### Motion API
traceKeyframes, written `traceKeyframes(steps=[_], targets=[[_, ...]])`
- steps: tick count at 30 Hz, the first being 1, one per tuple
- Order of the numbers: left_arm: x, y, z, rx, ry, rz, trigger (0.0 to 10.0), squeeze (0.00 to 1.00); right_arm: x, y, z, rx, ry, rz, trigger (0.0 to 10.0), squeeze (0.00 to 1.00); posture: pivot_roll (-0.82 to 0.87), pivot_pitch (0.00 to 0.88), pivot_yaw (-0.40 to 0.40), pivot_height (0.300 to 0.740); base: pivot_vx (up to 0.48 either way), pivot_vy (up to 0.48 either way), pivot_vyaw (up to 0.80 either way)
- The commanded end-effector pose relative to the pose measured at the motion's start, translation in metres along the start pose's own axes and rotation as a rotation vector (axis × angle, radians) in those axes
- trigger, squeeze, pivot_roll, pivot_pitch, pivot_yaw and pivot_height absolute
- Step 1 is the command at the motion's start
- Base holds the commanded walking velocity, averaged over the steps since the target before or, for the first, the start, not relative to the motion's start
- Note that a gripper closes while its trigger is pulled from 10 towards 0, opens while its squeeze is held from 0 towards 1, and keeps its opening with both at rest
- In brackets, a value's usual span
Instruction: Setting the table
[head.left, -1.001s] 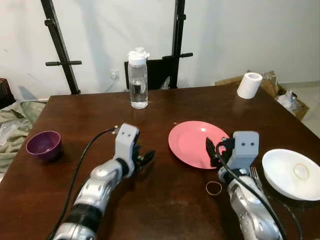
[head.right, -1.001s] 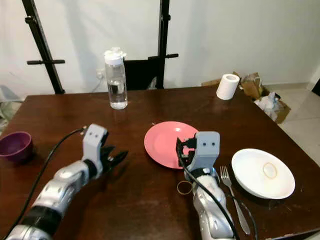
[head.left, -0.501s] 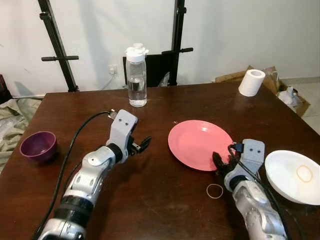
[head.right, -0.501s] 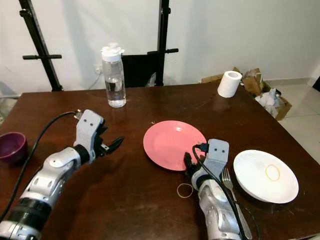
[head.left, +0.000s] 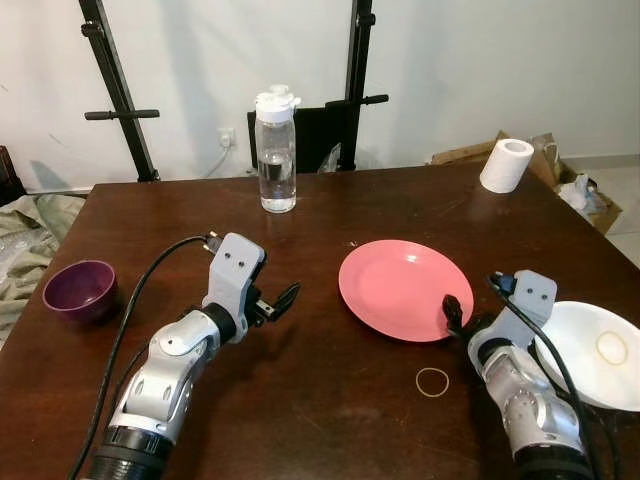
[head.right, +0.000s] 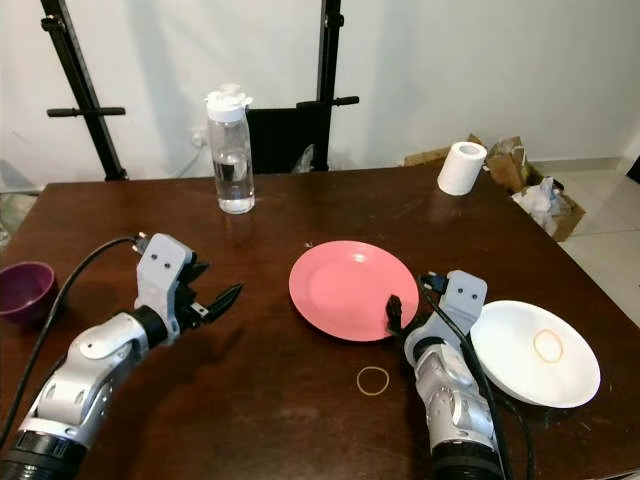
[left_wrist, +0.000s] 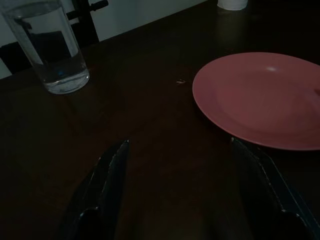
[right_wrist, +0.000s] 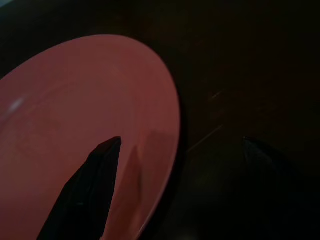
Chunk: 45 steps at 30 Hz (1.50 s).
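Pink plate (head.left: 400, 288): flat on the dark table (head.left: 330, 400), near its middle. Its near right rim sits between the spread fingers of the right gripper (right_wrist: 175, 165), one finger (right_wrist: 87, 190) over the plate's face, the other off the rim above bare wood (released, nothing clasped).

Left gripper (left_wrist: 182, 165): fingers wide apart and empty, held low over the table, pointing toward the plate, which lies ahead of it and apart.

Water bottle (head.left: 277, 150): clear, white cap, upright, beyond the left gripper toward the far edge.

Purple bowl (head.left: 79, 289): out to the left gripper's left, well apart, near the table's left edge.

White dish (head.left: 600, 352): just right of the right gripper, by its wrist, with a thin ring (head.left: 607, 346) lying in it.

Rubber band (head.left: 432, 380): loose on the table, near the right gripper and just short of the plate's near rim.

Paper roll (head.left: 505, 165): upright at the far right corner.
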<state>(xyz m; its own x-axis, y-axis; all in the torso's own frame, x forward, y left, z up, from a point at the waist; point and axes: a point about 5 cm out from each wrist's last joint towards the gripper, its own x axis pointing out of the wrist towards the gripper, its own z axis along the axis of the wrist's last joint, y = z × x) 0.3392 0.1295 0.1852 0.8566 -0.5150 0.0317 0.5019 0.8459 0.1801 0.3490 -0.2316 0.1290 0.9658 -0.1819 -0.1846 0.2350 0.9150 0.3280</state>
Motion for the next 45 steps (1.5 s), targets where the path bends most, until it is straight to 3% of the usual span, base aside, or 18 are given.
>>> traceKeyframes(steps=[1, 2, 7, 9, 10, 12, 18, 19, 20, 21, 22, 23, 28, 39, 45], targets=[[-0.003, -0.001, -0.004, -0.013, 0.015, 0.003, 10.0, 0.00, 0.000, -0.006, -0.005, 0.010, 0.021, -0.020, 10.0, 0.00, 0.03, 0.128, 0.059, 0.740, 0.000, 0.000, 0.00], [-0.004, -0.002, -0.004, -0.015, 0.016, 0.005, 10.0, 0.00, 0.002, -0.005, -0.013, 0.060, 0.075, 0.010, 10.0, 0.00, 0.03, 0.128, 0.059, 0.740, 0.000, 0.000, 0.00], [-0.005, -0.003, -0.003, -0.019, 0.017, 0.009, 10.0, 0.00, 0.004, -0.005, -0.020, 0.160, 0.127, 0.022, 10.0, 0.00, 0.03, 0.128, 0.059, 0.740, 0.000, 0.000, 0.00], [-0.006, -0.003, -0.003, -0.022, 0.019, 0.014, 10.0, 0.00, 0.004, 0.002, -0.027, 0.324, 0.194, 0.099, 10.0, 0.00, 0.04, 0.134, 0.054, 0.740, 0.000, 0.000, 0.00], [-0.006, -0.003, -0.003, -0.022, 0.019, 0.014, 10.0, 0.00, 0.004, 0.002, -0.027, 0.324, 0.194, 0.099, 10.0, 0.00, 0.04, 0.134, 0.054, 0.740, 0.000, 0.000, 0.00], [-0.007, -0.003, -0.003, -0.024, 0.020, 0.016, 10.0, 0.00, 0.002, 0.010, -0.033, 0.414, 0.244, 0.182, 10.0, 0.00, 0.04, 0.136, 0.054, 0.740, 0.000, 0.000, 0.00], [-0.007, -0.004, -0.002, -0.030, 0.023, 0.019, 10.0, 0.00, -0.004, 0.015, -0.052, 0.409, 0.334, 0.226, 10.0, 0.00, 0.04, 0.137, 0.054, 0.740, 0.000, 0.000, 0.00], [-0.007, -0.004, -0.002, -0.031, 0.023, 0.020, 10.0, 0.00, -0.005, 0.016, -0.055, 0.406, 0.346, 0.228, 8.0, 0.00, 0.04, 0.137, 0.054, 0.740, 0.000, 0.000, 0.00], [-0.007, -0.004, -0.003, -0.032, 0.024, 0.021, 10.0, 0.00, -0.007, 0.016, -0.061, 0.407, 0.374, 0.233, 4.4, 0.00, 0.04, 0.137, 0.054, 0.740, 0.000, 0.000, 0.00], [-0.007, -0.004, -0.003, -0.034, 0.025, 0.023, 10.0, 0.00, -0.009, 0.017, -0.066, 0.408, 0.396, 0.242, 3.9, 0.00, 0.04, 0.137, 0.054, 0.740, 0.000, 0.000, 0.00], [-0.008, -0.005, -0.003, -0.035, 0.026, 0.024, 10.0, 0.00, -0.010, 0.018, -0.070, 0.412, 0.414, 0.250, 2.4, 0.00, 0.04, 0.137, 0.054, 0.740, 0.000, 0.000, 0.00], [-0.008, -0.005, -0.003, -0.036, 0.026, 0.025, 10.0, 0.00, -0.012, 0.018, -0.074, 0.425, 0.428, 0.249, 0.0, 0.00, 0.04, 0.141, 0.049, 0.740, 0.000, 0.000, 0.00], [-0.008, -0.005, -0.004, -0.039, 0.029, 0.030, 10.0, 0.00, -0.013, 0.017, -0.075, 0.484, 0.421, 0.252, 0.0, 0.00, 0.04, 0.142, 0.048, 0.740, 0.000, 0.000, 0.00], [-0.008, -0.007, -0.004, -0.043, 0.032, 0.032, 10.0, 0.00, -0.015, 0.025, -0.073, 0.522, 0.400, 0.312, 0.0, 0.00, 0.04, 0.144, 0.050, 0.740, 0.000, 0.000, 0.00], [-0.007, -0.008, -0.004, -0.043, 0.035, 0.037, 10.0, 0.00, -0.017, 0.029, -0.067, 0.559, 0.335, 0.365, 0.0, 0.00, 0.04, 0.144, 0.050, 0.740, 0.000, 0.000, 0.00]])
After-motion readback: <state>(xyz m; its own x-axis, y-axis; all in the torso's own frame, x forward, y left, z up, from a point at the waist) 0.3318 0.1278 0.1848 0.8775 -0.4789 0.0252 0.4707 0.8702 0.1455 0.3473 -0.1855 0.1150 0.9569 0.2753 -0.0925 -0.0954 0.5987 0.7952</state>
